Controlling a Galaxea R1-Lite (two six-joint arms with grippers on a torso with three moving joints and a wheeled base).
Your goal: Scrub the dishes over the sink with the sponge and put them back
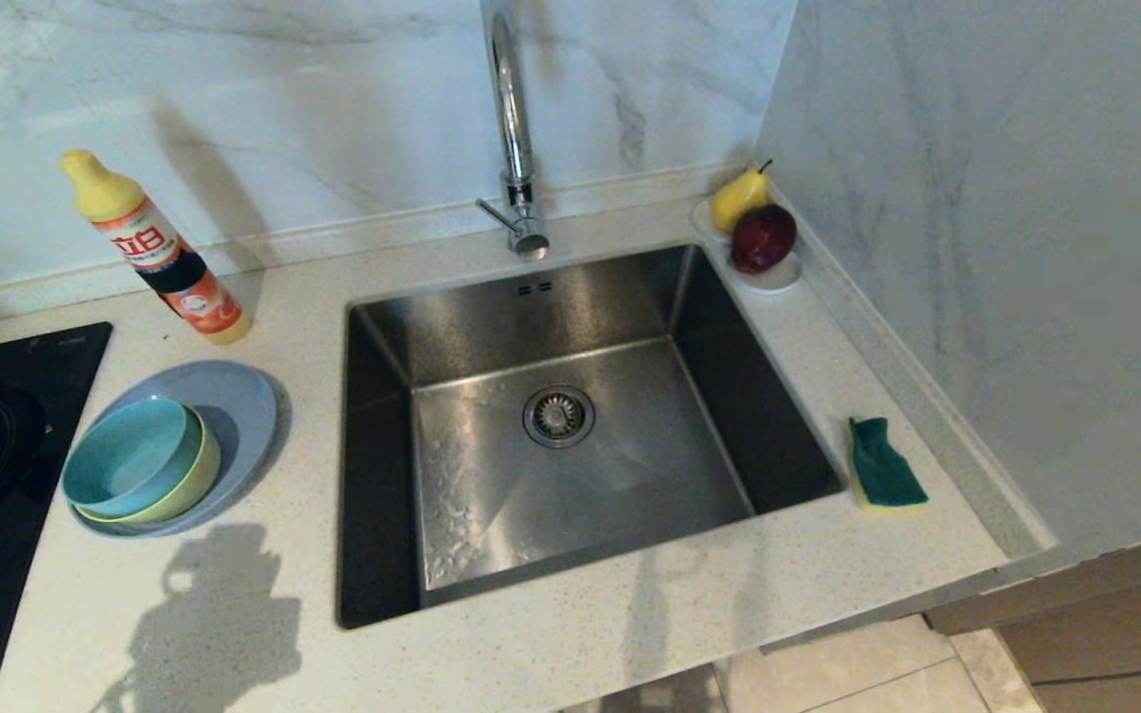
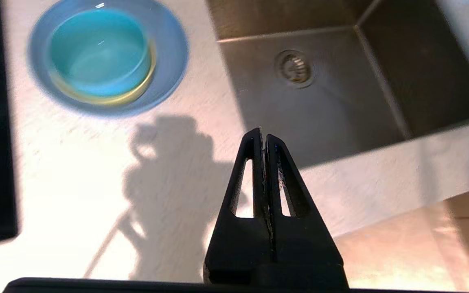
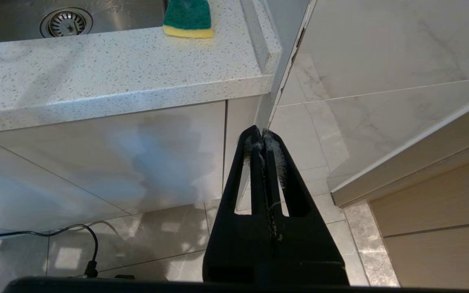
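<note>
Nearest to us, our left hand (image 2: 264, 136) hangs above the near edge of the counter (image 1: 630, 634), fingers pressed together on nothing; only its shadow falls on the stone in the head view. Our right hand (image 3: 262, 132) is lower and off the near right corner, level with the cabinet front and over the floor, likewise clenched and empty.

Farther in, on the left, the dishes sit stacked: the teal bowl (image 1: 125, 456) nested in the yellow bowl (image 1: 196, 482), both resting on the grey-blue plate (image 1: 239, 396). We judge them hard, smooth and likely slippery, and breakable if dropped. The teal bowl on top looks best pinched at its raised rim. The plate lies flat on the counter, so its thin edge will be awkward to get under.

In the middle lies the sink (image 1: 551, 495), bare down to its drain. Right of it, on the counter, rests the sponge (image 1: 885, 463), green side up. It should be light and soft, and will squash under a grip, so we would take it across its short sides.

Farthest back stand the tap (image 1: 513, 129), a soap bottle (image 1: 159, 253) on the left and a small fruit dish (image 1: 774, 275) in the right corner.
</note>
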